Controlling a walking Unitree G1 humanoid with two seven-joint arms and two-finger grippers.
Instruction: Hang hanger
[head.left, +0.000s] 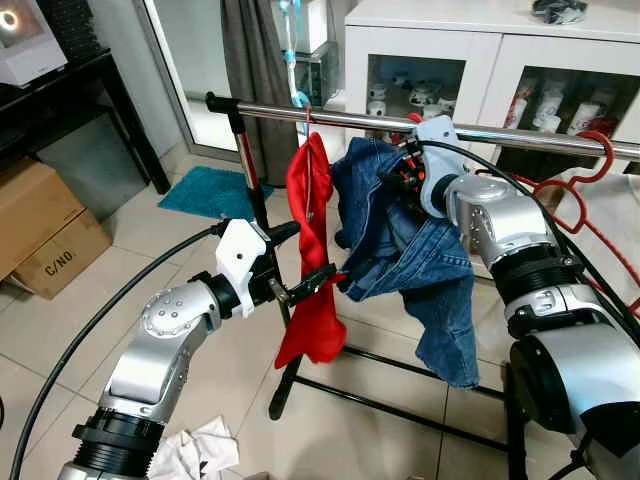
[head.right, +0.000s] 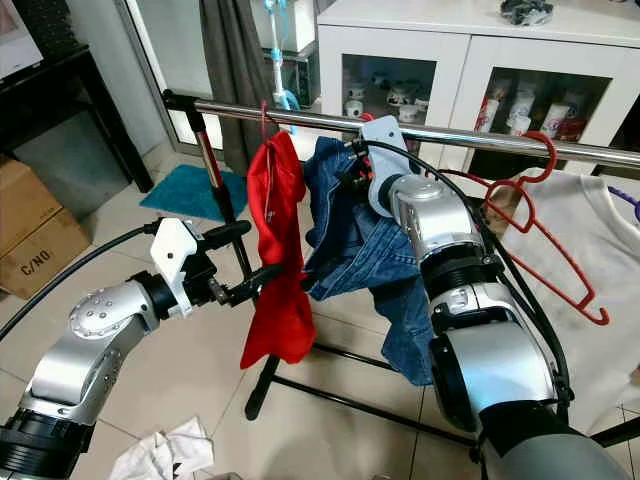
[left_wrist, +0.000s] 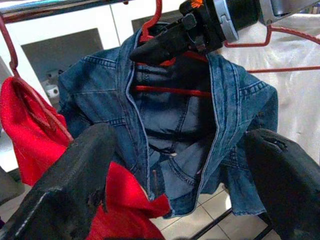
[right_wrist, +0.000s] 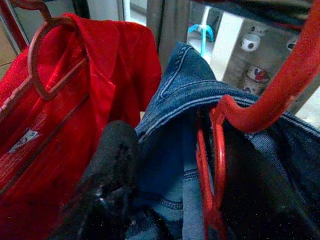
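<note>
Clothes rail (head.left: 520, 135): a chrome bar on a black stand, running across the scene in front of a white cabinet (head.left: 480, 60).

Red hanger (left_wrist: 165, 55): carrying a denim jacket (head.left: 400, 250); it is sitting just below the rail toward its left end, its hook rising beside the right gripper's fingers. Whether the hook is resting on the bar cannot be told.

Right gripper (left_wrist: 165, 45): reaching up to the rail, its fingers standing open around the red hanger at the neck, inside the jacket collar (the right wrist view is showing the red wire lying against one black finger).

Left gripper (head.left: 318, 280): hovering lower, beside the stand's upright, its fingers spread wide and grasping nothing; the upper fingertip is lying against the edge of the red garment, and the jacket front is showing between the fingers in the left wrist view.

Red garment (head.left: 312, 250): hanging on its own hanger at the rail's left end, just beside the jacket and touching it.

Empty red hanger (head.right: 545, 215): hanging farther along the rail to the right, next to a white garment (head.right: 600, 300).

Floor items: a teal mat (head.left: 205, 190), a cardboard box (head.left: 45, 230), a crumpled white cloth (head.left: 200, 450) by the stand's foot.
</note>
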